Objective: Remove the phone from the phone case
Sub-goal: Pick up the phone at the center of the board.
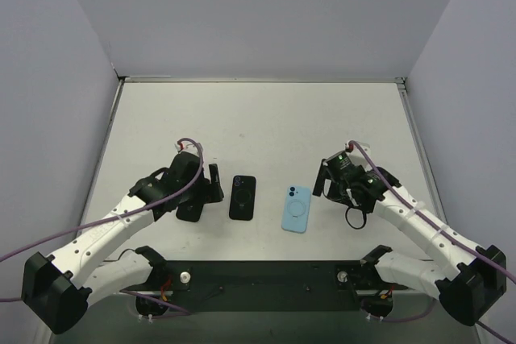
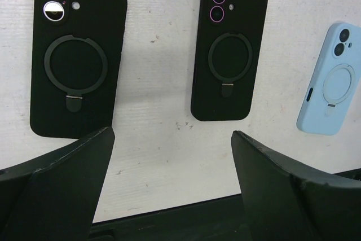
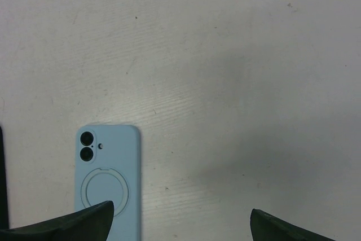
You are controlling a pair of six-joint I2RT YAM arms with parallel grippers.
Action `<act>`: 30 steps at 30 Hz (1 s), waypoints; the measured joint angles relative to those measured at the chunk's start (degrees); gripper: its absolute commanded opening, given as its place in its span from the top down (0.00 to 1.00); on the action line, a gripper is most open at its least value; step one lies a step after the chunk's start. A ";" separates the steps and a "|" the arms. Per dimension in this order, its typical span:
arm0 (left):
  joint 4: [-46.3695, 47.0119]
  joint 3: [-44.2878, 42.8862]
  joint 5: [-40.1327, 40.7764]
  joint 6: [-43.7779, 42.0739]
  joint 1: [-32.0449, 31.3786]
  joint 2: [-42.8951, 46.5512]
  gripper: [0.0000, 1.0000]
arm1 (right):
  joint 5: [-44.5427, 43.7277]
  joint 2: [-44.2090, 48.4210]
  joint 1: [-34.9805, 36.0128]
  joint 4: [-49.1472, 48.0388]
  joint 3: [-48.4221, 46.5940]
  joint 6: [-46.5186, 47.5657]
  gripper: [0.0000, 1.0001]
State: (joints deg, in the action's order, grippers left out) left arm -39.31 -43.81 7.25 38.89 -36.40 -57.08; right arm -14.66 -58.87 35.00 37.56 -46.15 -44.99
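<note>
Three phone cases lie back-up in a row on the white table (image 1: 258, 118), a little beyond the black base plate (image 1: 266, 275) that carries both arms at the near edge. All three have a ring stand on the back, with the camera cut-outs at the far end.

The left black case (image 2: 76, 55) shows silver-rimmed lenses in its cut-out. The middle black case (image 1: 243, 197), near it on the right but not touching, shows pink-rimmed lenses. The light blue case (image 1: 297, 209) is furthest right, apart from the middle one, and shows dark lenses. I cannot tell which of them holds the phone in question.

The left gripper (image 2: 170, 134) hangs over the left end of the row with its jaws wide apart and nothing between them. In the left wrist view the gap frames bare table near the two black cases, and the left finger covers the near end of the left black case.

The right gripper (image 3: 181, 210) sits just right of the light blue case, also with its jaws spread and empty. In the right wrist view that case lies left of the gap, with its near end hidden behind one finger.

Purple cables (image 1: 121, 219) run along both arms. Beyond the cases the table stretches to the pale walls (image 1: 266, 14).
</note>
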 measured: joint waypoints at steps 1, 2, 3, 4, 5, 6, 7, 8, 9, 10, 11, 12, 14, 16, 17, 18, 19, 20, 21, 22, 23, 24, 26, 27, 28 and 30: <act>-0.09 0.00 0.44 0.35 0.00 0.04 0.03 | -0.26 -0.68 0.17 0.00 0.00 -0.07 0.00; -0.15 0.00 0.83 0.74 0.00 0.07 0.04 | -0.50 -1.22 0.39 0.00 0.00 -0.20 0.00; -0.20 0.00 1.27 1.03 0.00 0.09 0.04 | -0.66 -1.73 0.68 0.02 -0.02 -0.24 0.00; -0.24 0.00 1.57 1.27 0.00 0.11 0.04 | -0.74 -2.05 0.83 0.00 -0.04 -0.31 0.00; -0.24 0.00 1.75 1.42 0.00 0.11 0.03 | -0.87 -2.58 1.16 0.11 -0.17 -0.48 0.00; -0.26 0.00 1.95 1.55 0.00 0.11 0.03 | -1.22 -3.34 1.68 0.33 -0.59 -0.79 0.01; -0.26 0.00 2.05 1.66 0.00 0.11 0.03 | -1.49 -4.13 2.36 0.37 -1.07 -1.14 0.01; -0.26 0.00 2.21 1.88 0.00 0.13 0.03 | -1.79 -5.14 3.23 0.39 -1.68 -1.42 0.01; -0.26 0.00 2.38 2.01 0.00 0.13 0.03 | -2.29 -6.29 4.37 0.46 -2.45 -1.73 0.00; -0.24 0.00 2.60 2.03 0.00 0.15 0.03 | -2.69 -7.72 5.64 0.50 -3.52 -1.95 0.00; -0.22 0.00 2.73 2.03 0.00 0.20 0.03 | -2.86 -9.16 6.73 0.46 -4.46 -2.16 0.00; -0.20 0.00 2.99 2.01 0.00 0.28 0.03 | -3.08 -11.63 8.26 0.61 -6.36 -2.43 0.00; -0.20 0.02 3.54 1.99 0.00 0.79 0.02 | -3.15 -16.31 10.40 0.20 -9.38 -3.02 0.00; -0.22 0.02 4.28 2.01 0.00 1.75 0.03 | -3.06 -20.79 12.15 -0.87 -11.34 -3.23 0.00; -0.24 0.02 4.39 1.97 0.02 2.27 0.02 | -2.97 -22.82 12.98 -1.55 -11.85 -3.28 0.00; -0.31 0.00 4.26 1.44 0.15 2.73 0.03 | -2.80 -24.59 13.53 -2.36 -12.09 -3.26 0.00; -0.50 -0.15 4.04 0.79 0.26 2.91 0.03 | -2.27 -26.23 13.88 -3.26 -12.15 -3.28 0.00; -1.14 -0.52 3.63 0.11 0.42 2.62 0.03 | -1.75 -27.52 14.19 -3.82 -12.15 -3.34 0.00; -2.03 -1.16 3.48 -0.52 0.50 1.99 0.03 | -1.29 -28.94 14.43 -4.42 -12.15 -3.52 0.00; -2.80 -1.90 3.45 -1.22 0.52 0.92 0.02 | -0.81 -30.12 14.53 -4.92 -12.15 -3.74 0.00; -3.28 -2.40 3.45 -1.84 0.52 0.02 0.03 | -0.37 -30.97 14.53 -5.51 -12.09 -4.04 0.00; -3.63 -2.62 3.45 -2.29 0.55 -0.57 0.02 | 0.15 -31.36 14.53 -6.32 -11.74 -4.42 0.00; -4.46 -2.62 3.17 -3.21 0.55 -0.72 0.03 | 0.68 -31.32 14.53 -7.08 -11.08 -5.11 0.00; -4.63 -2.62 2.82 -3.48 0.55 -0.48 0.03 | 1.01 -31.10 14.53 -7.69 -10.40 -5.68 0.00; -4.63 -2.62 2.45 -3.67 0.55 -0.15 0.03 | 1.38 -30.99 14.53 -8.07 -9.73 -6.19 0.00; -4.63 -2.62 1.79 -3.91 0.55 0.48 0.03 | 2.16 -30.56 14.53 -9.09 -7.76 -7.19 0.00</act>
State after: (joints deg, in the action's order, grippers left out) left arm -43.94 -46.44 9.04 34.98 -35.86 -56.60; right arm -12.49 -89.43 49.54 28.47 -53.91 -52.18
